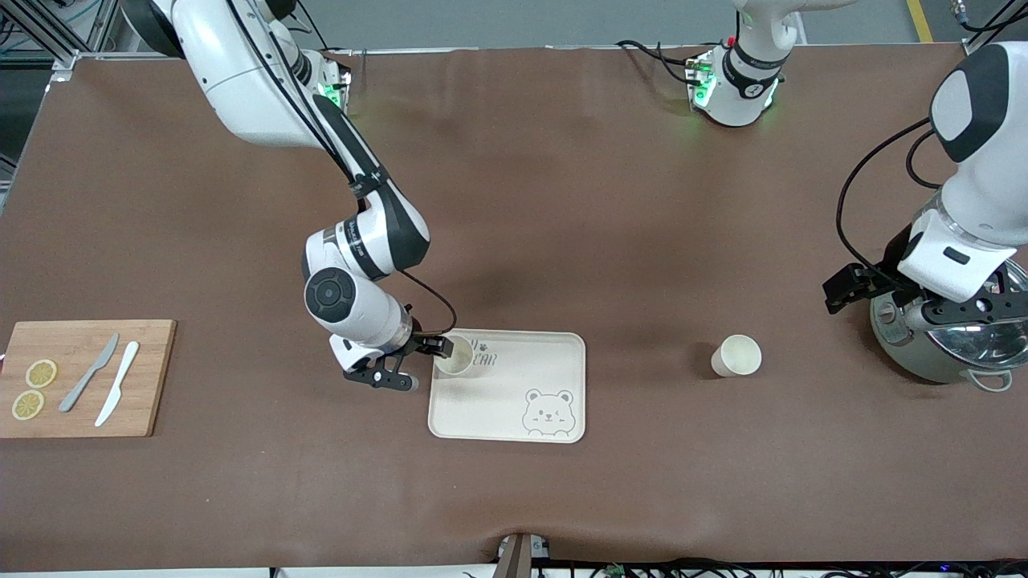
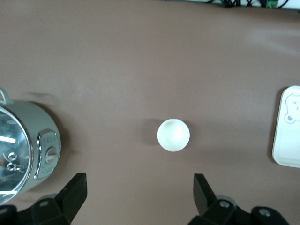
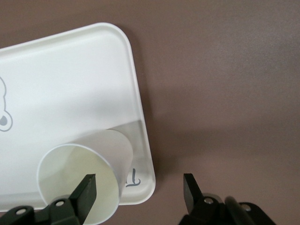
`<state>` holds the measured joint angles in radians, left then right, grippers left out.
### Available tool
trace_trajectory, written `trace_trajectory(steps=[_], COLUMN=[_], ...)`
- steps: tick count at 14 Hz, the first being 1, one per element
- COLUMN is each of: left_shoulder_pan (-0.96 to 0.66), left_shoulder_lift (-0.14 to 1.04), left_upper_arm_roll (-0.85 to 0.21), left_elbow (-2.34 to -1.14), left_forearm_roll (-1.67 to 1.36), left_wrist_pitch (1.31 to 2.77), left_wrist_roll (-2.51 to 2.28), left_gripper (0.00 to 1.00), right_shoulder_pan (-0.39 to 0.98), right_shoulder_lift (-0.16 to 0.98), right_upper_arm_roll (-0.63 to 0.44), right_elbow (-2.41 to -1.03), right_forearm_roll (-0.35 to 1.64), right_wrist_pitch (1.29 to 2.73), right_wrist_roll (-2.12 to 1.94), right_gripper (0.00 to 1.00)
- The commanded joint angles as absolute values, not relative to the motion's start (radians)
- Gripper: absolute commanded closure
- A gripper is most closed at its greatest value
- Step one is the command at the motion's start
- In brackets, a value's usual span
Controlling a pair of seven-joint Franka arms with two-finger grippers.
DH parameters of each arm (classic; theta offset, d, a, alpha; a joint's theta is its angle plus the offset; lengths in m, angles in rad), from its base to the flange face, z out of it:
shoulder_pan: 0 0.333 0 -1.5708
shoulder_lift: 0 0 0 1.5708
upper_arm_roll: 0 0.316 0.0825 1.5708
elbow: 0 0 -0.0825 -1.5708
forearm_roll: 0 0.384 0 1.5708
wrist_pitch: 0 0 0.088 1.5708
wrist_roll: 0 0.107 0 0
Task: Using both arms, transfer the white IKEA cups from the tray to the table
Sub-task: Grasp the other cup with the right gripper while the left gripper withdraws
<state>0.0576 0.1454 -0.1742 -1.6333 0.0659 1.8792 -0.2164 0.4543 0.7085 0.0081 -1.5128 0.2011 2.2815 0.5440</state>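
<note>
Standing upright on the bear tray (image 1: 554,353), one white cup (image 1: 455,356) is sitting in the tray corner farthest from the front camera, toward the right arm's end. The right gripper (image 1: 418,363) is sitting at that same corner, its fingers (image 3: 86,190) spread wide: one finger is inside the cup's mouth, the other is out over the table just off the tray's edge, so the jaws are open and not clamping the cup wall (whether the inner finger is touching the rim, cannot tell). The second white cup (image 1: 736,356) is standing upright on the bare brown table (image 1: 610,209), well apart from the tray toward the left arm's end, between the tray and the grey-green pot (image 1: 940,345). The left gripper (image 2: 138,194) is hovering over the pot's edge, fingers wide open and holding nothing. Well apart from the tray toward the right arm's end, a wooden board (image 1: 80,377) is carrying two knives (image 1: 104,381) and lemon slices (image 1: 34,388).
</note>
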Motion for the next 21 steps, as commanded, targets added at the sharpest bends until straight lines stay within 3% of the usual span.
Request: trace_trajectory(steps=[1,2,3,14,18,21], left_shoulder_pan=[0.067,0.064,0.061,0.063,0.061,0.061], left_shoulder_lift=[0.1,0.095,0.094,0.031,0.025,0.02], left_upper_arm_roll=[-0.181,-0.183,-0.184,-0.207,-0.204,-0.207], left_elbow=[-1.641,-1.64,-1.638,-1.623,-1.559,-1.552], left_forearm_roll=[0.054,0.054,0.045,0.009,0.011,0.011], left_wrist_pitch=[1.774,1.769,1.766,1.721,1.672,1.625], left_wrist_roll=[-0.21,-0.219,-0.222,-0.209,-0.209,-0.209], left_gripper=[0.0,0.0,0.0,0.0,0.0,0.0], right_shoulder_pan=[0.465,0.466,0.472,0.472,0.41,0.345], right_shoulder_lift=[0.73,0.729,0.727,0.724,0.721,0.709], right_upper_arm_roll=[0.008,0.008,0.008,0.005,0.003,0.003], right_elbow=[-1.483,-1.483,-1.483,-1.47,-1.353,-1.339], right_forearm_roll=[0.215,0.215,0.204,0.198,0.17,0.17], right_wrist_pitch=[2.269,2.266,2.264,2.261,2.065,2.036], right_wrist_roll=[0.56,0.561,0.558,0.548,0.543,0.48], right_gripper=[0.7,0.96,1.0,1.0,1.0,1.0])
